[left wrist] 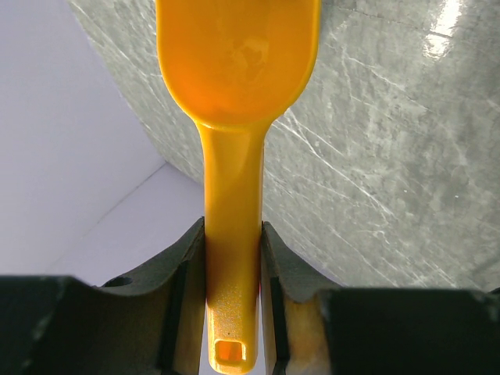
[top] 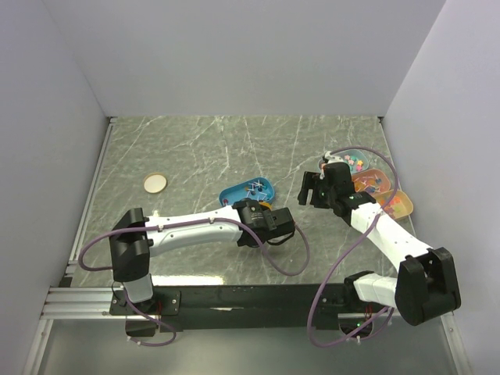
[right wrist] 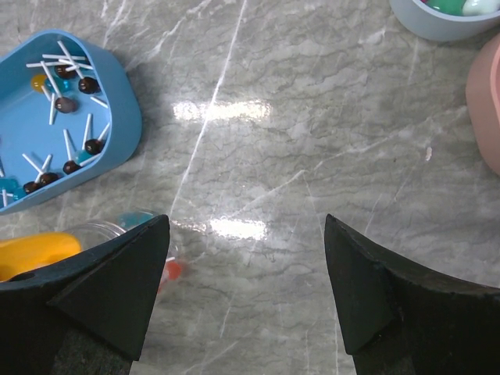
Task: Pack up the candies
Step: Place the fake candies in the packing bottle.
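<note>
The left gripper [left wrist: 233, 242] is closed firmly on the handle of an orange scoop [left wrist: 234, 62], its two fingers pinching the stem from either side. The scoop's bowl juts out ahead of them over the grey marble-patterned table [left wrist: 391, 156] and looks bare.

The right gripper [right wrist: 246, 226] hangs over open tabletop with its jaws spread wide and nothing between them.

Just beside the left gripper, and ahead and to the left of the right one, sits a blue tray [right wrist: 129, 117]. It holds the candies [right wrist: 78, 82], small dark and blue sweets lying among thin white sticks. A clear jar [right wrist: 105, 230] stands right at the right gripper's left finger, close to the scoop. The finger hides most of it, so whether any sweets have gone in cannot be told, though a touch of blue shows at its edge. A round lid [top: 155, 183] lies well off to the left of both arms.

Ahead and to the right of the right gripper are a pale blue bowl [right wrist: 437, 27] and a pink dish [right wrist: 488, 109], both cut off at the frame edge.

By the look of it, the packing is at an early or middle stage. The tool is in hand and the jar is uncapped. Scooping the sweets from the tray into the jar and fitting the lid appear to be left.
</note>
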Controlling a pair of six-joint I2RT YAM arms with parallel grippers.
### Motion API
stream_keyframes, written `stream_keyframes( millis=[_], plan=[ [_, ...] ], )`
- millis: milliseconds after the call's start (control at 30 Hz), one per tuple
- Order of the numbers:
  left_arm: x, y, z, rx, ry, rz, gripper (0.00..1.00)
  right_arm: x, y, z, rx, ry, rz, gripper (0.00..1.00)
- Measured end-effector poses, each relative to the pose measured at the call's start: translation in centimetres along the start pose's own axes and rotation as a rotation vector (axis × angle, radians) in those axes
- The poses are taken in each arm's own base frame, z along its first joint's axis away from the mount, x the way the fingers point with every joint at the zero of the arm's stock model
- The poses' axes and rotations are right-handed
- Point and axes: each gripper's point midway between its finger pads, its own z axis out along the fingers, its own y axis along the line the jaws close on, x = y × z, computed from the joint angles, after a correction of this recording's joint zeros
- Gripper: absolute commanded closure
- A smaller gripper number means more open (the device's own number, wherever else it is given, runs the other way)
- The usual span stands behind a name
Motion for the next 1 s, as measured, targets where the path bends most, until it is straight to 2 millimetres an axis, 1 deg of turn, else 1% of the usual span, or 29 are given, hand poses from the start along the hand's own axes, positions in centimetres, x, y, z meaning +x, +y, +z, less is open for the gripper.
stream_keyframes(
  millis=[167, 400, 767, 1000],
  plan=[
    [-0.3, 0.2, 0.1, -0.02, 0.003, 0.014, 0.99, -0.2, 0.5, 0.0, -0.028, -0.005, 0.004, 0.14],
    [-0.8, 0.6, -0.3, -0.049, -0.009, 0.025, 0.99, -0.2, 1.1, 0.0, -0.062, -0.003, 0.004, 0.14],
    [-0.9, 0.6, -0.4, -0.053, -0.012, 0.028, 0.99, -0.3, 2.3, -0.3, -0.129, 0.0, 0.003, 0.14],
    [-2.1, 0.3, -1.5, -0.063, -0.056, 0.063, 0.99, -0.4, 2.7, -0.7, -0.153, -0.016, 0.002, 0.15]
  ],
)
